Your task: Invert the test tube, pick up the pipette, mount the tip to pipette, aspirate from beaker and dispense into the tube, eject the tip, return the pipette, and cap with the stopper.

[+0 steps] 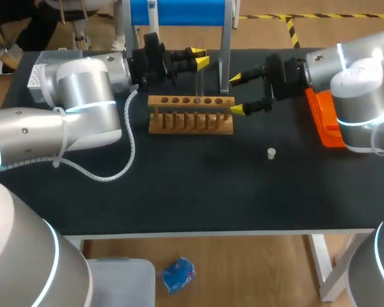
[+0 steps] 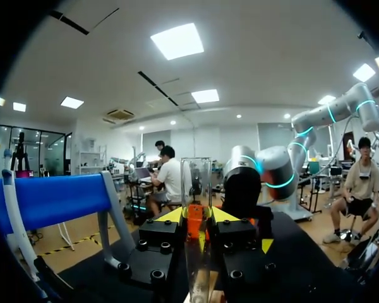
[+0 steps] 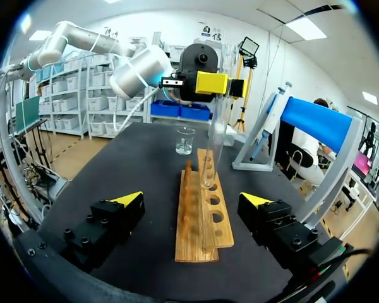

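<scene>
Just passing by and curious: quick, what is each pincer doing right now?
Left pincer: closed, holding the tube.
Right pincer: open, holding nothing.

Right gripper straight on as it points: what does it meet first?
Probably the test tube held by the left gripper over the wooden rack; the rack seems to lie below the line of the right gripper, depth unclear.

The test tube (image 2: 196, 183) runs out of the left wrist view at one end.
</scene>
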